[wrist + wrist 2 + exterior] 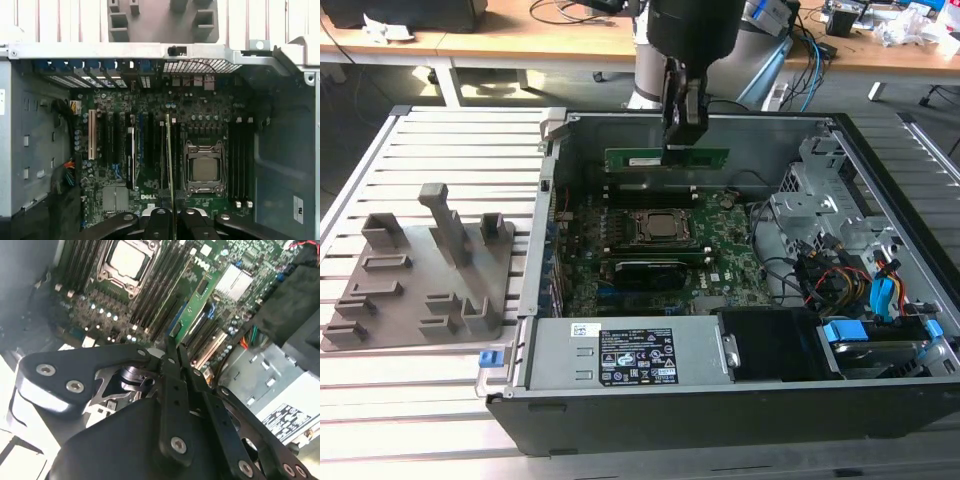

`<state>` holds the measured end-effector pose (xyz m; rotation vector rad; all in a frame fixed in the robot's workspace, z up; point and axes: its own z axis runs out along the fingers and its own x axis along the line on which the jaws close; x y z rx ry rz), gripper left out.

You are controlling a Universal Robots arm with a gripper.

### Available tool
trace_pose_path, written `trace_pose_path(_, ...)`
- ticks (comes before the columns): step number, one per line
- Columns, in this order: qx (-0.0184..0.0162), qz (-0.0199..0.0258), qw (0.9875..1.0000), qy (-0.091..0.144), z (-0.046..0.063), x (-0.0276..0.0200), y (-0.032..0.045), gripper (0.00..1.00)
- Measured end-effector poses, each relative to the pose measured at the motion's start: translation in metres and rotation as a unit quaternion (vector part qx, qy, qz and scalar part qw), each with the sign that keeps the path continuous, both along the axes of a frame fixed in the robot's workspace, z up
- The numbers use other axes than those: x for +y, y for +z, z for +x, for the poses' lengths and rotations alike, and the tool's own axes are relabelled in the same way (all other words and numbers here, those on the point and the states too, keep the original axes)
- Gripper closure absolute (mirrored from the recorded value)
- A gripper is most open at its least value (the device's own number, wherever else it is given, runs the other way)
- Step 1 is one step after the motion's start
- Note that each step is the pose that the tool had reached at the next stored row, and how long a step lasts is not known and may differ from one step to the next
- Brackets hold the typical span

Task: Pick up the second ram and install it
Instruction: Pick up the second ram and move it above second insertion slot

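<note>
The second ram (650, 159), a long thin green stick, hangs level above the near memory slots of the motherboard (720, 270) inside the open computer case. My gripper (682, 142) is shut on its upper edge, near the middle of its length. In the second wrist view the ram (196, 302) sticks out past the closed fingertips of the gripper (172, 347). The first wrist view sees the ram (169, 160) edge-on, lined up beside the CPU socket (203, 167) and over the slots, with the gripper (173, 214) clamped on it.
The grey plastic holder block (420, 270) with upright posts lies on the slatted table at the exterior view's left. Case walls (552, 180) ring the board. The power supply (630, 355) sits at the near side, and drive bays with cables (860, 280) at the exterior view's right.
</note>
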<state>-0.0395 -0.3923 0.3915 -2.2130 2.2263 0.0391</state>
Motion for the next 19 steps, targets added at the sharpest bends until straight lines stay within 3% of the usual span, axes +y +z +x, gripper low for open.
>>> trace_pose_path(10,0.0028,-0.0003,1.0,0.0,0.034,0.0015,-0.0153,0.86)
trace_pose_path(12,0.0039,-0.0003,1.0,0.0,0.049,0.0022,-0.0223,0.86)
trace_pose_path(19,0.0068,-0.0002,1.0,0.0,0.084,0.0047,-0.0375,0.86)
